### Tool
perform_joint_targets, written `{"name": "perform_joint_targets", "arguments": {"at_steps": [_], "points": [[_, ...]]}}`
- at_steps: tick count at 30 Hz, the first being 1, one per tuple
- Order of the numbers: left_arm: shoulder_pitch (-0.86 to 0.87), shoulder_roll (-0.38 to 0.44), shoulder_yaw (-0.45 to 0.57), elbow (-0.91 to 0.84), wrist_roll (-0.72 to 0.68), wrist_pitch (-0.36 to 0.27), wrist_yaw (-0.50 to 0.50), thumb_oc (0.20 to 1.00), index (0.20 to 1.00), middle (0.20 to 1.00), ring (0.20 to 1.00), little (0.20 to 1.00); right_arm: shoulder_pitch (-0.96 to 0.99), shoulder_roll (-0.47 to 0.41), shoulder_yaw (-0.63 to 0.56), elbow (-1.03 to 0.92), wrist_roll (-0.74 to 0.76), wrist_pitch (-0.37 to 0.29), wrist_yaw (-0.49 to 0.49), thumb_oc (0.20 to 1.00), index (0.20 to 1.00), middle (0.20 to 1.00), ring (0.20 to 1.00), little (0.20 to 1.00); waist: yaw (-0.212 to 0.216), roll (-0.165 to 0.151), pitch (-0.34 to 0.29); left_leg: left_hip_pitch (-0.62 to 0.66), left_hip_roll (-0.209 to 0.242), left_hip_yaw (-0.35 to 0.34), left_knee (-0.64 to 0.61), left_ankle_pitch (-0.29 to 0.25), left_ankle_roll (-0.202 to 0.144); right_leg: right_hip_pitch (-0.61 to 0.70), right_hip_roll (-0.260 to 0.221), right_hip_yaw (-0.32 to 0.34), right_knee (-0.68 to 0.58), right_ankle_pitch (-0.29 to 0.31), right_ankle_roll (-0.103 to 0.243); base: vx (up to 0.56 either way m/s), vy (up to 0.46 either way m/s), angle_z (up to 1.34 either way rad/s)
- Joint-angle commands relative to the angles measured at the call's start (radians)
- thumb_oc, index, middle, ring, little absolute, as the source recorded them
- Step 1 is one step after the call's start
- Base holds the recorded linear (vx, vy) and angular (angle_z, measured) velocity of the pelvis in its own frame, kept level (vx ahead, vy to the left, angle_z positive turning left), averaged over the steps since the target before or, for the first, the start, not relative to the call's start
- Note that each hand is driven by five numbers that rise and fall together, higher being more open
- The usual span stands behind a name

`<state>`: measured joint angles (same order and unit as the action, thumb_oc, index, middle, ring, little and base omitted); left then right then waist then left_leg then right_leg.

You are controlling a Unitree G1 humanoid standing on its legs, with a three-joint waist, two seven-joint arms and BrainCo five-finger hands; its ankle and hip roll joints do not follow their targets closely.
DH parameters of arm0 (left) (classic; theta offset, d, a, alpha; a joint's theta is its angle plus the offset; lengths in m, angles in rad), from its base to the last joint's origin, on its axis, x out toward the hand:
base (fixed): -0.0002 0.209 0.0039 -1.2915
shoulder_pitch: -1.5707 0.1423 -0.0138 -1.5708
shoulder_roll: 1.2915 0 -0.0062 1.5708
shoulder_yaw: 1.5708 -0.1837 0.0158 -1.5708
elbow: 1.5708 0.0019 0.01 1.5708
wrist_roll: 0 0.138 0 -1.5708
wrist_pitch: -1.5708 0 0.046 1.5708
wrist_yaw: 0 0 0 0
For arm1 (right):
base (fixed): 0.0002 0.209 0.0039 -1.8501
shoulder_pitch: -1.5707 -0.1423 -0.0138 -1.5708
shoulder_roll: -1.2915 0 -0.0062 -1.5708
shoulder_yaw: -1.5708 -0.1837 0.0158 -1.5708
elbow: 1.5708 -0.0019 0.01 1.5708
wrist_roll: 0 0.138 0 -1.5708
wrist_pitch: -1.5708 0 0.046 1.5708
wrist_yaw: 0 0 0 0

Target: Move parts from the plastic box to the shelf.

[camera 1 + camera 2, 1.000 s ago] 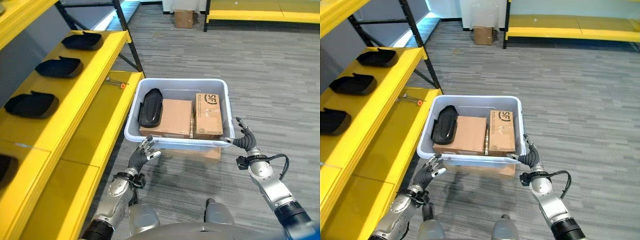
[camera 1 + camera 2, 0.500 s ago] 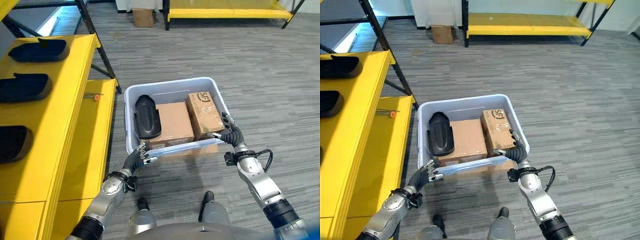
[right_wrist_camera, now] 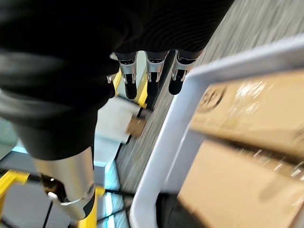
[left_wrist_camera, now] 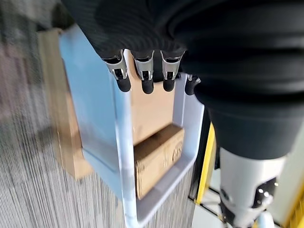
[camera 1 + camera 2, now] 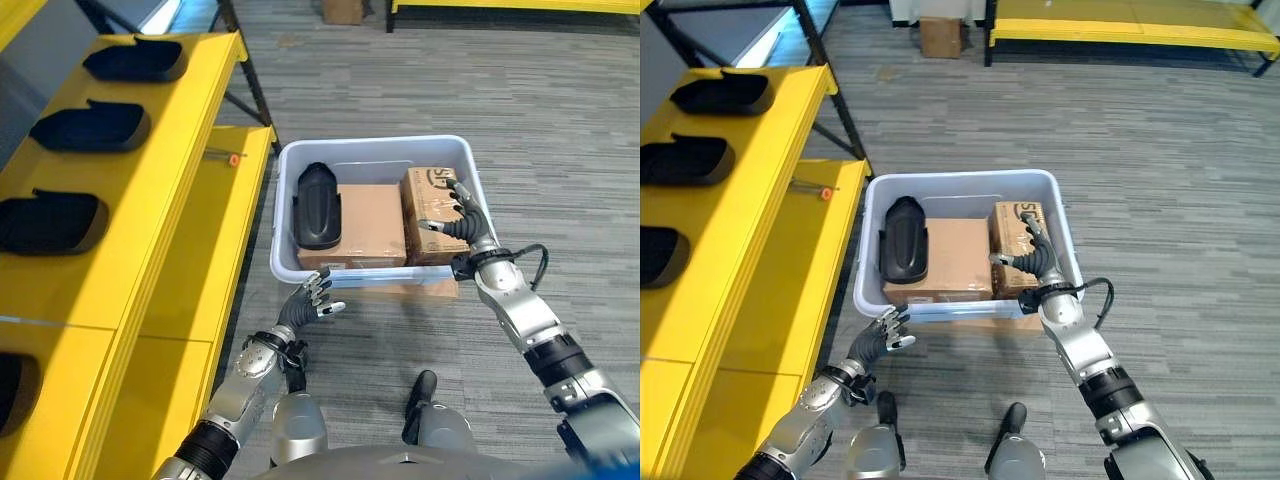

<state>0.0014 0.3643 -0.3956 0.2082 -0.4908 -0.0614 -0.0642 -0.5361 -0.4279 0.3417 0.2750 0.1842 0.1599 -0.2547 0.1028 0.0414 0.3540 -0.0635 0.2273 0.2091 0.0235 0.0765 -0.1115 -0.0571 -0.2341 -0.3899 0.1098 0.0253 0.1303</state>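
Your right hand (image 5: pixel 462 222) hangs over the plastic box's (image 5: pixel 287 205) right rim above a cardboard carton (image 5: pixel 430 205), fingers loose, holding nothing. Your left hand (image 5: pixel 310 302) hovers open below the front wall. One black part (image 5: pixel 317 205) lies inside; others sit on the yellow shelf (image 5: pixel 175 150).

The cardboard slab (image 5: pixel 425 290) under the plastic box (image 5: pixel 372 152) is mostly hidden; only a strip shows below the box's near wall. Inside the box, the black part (image 5: pixel 317 205) covers one end of the large carton (image 5: pixel 368 222), and the right hand (image 5: pixel 458 222) covers part of the small carton (image 5: pixel 432 190). Beside the box, the shelf (image 5: pixel 170 170) is cut off by the picture's edge, as is its nearest tray (image 5: pixel 12 390). A small orange-tipped object (image 5: pixel 232 157) on the lower shelf is too small to identify.
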Motion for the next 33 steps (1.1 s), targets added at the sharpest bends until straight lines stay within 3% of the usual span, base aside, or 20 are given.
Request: {"name": "perform_joint_targets", "arguments": {"at_steps": [1,5,13,16,20,21,27,30,31,33], "points": [[-0.035,0.064,-0.024,-0.108,-0.004,-0.073,0.011,1.000,1.000,1.000,1.000,1.000,-0.110,0.008,-0.008,0.002,0.049,0.010,-0.017,1.000,1.000,1.000,1.000,1.000,0.031,-0.023,0.035,-0.011,0.010,-0.064,0.036,-0.024,-0.011,-0.018,-0.015,0.040,0.106,-0.070,-0.004,-0.03,0.069,0.35],[-0.068,0.087,-0.041,-0.122,0.001,-0.091,0.035,1.000,1.000,1.000,1.000,1.000,-0.208,0.004,-0.017,0.087,0.096,0.036,-0.046,1.000,1.000,1.000,1.000,1.000,0.060,-0.011,0.068,-0.055,-0.009,-0.093,0.054,-0.029,-0.005,-0.047,-0.025,0.037,0.128,-0.077,-0.003,-0.02,0.082,0.25],[-0.116,0.133,-0.051,-0.194,0.013,-0.139,0.085,1.000,1.000,1.000,1.000,1.000,-0.365,0.017,-0.029,0.312,0.091,0.016,-0.107,1.000,1.000,1.000,1.000,1.000,0.120,0.006,0.138,-0.149,-0.045,-0.134,0.084,-0.027,0.010,-0.109,-0.036,0.027,0.172,-0.089,-0.003,-0.04,0.047,0.22],[-0.139,0.146,-0.058,-0.244,0.010,-0.131,0.108,1.000,1.000,1.000,1.000,1.000,-0.416,0.022,-0.029,0.431,0.088,0.010,-0.184,1.000,1.000,1.000,1.000,1.000,0.139,0.008,0.166,-0.187,-0.060,-0.146,0.100,-0.029,0.016,-0.132,-0.040,0.024,0.190,-0.096,-0.001,-0.04,0.024,0.13],[-0.151,0.155,-0.077,-0.276,0.008,-0.128,0.113,1.000,1.000,1.000,1.000,1.000,-0.459,0.000,-0.023,0.496,-0.156,-0.039,-0.283,1.000,1.000,1.000,1.000,1.000,0.145,0.014,0.166,-0.223,-0.069,-0.152,0.106,-0.029,0.021,-0.158,-0.037,0.025,0.192,-0.096,0.002,-0.02,0.025,0.09],[-0.160,0.154,-0.096,-0.290,-0.017,-0.124,0.121,1.000,1.000,1.000,1.000,1.000,-0.492,-0.026,0.006,0.515,-0.336,-0.047,-0.321,1.000,1.000,1.000,1.000,1.000,0.145,0.023,0.166,-0.245,-0.077,-0.156,0.111,-0.028,0.025,-0.178,-0.040,0.029,0.197,-0.096,0.005,-0.03,0.055,0.04],[-0.186,0.150,-0.145,-0.275,-0.057,-0.143,0.151,1.000,1.000,1.000,1.000,1.000,-0.581,-0.080,0.120,0.602,-0.397,-0.002,-0.387,1.000,1.000,1.000,1.000,1.000,0.149,0.047,0.166,-0.318,-0.092,-0.163,0.124,-0.021,0.030,-0.247,-0.046,0.035,0.217,-0.099,0.007,-0.02,0.031,0.04],[-0.189,0.148,-0.161,-0.268,-0.077,-0.141,0.152,1.000,1.000,1.000,1.000,1.000,-0.644,-0.095,0.161,0.629,-0.567,-0.008,-0.505,1.000,1.000,1.000,1.000,1.000,0.157,0.060,0.166,-0.356,-0.097,-0.167,0.133,-0.019,0.032,-0.286,-0.049,0.033,0.238,-0.103,0.005,-0.02,0.047,-0.02],[-0.186,0.140,-0.179,-0.248,-0.091,-0.160,0.149,1.000,1.000,1.000,1.000,1.000,-0.695,-0.119,0.210,0.611,-0.742,-0.061,-0.606,1.000,1.000,1.000,1.000,1.000,0.162,0.069,0.166,-0.384,-0.102,-0.167,0.141,-0.015,0.034,-0.319,-0.054,0.033,0.261,-0.109,0.005,-0.03,0.084,0.03],[-0.173,0.147,-0.189,-0.229,-0.097,-0.172,0.122,1.000,1.000,1.000,1.000,1.000,-0.722,-0.162,0.279,0.539,-0.822,-0.113,-0.614,1.000,1.000,1.000,1.000,1.000,0.165,0.072,0.166,-0.404,-0.110,-0.173,0.152,-0.017,0.035,-0.341,-0.060,0.033,0.276,-0.113,0.007,-0.01,0.057,0.04]]}}
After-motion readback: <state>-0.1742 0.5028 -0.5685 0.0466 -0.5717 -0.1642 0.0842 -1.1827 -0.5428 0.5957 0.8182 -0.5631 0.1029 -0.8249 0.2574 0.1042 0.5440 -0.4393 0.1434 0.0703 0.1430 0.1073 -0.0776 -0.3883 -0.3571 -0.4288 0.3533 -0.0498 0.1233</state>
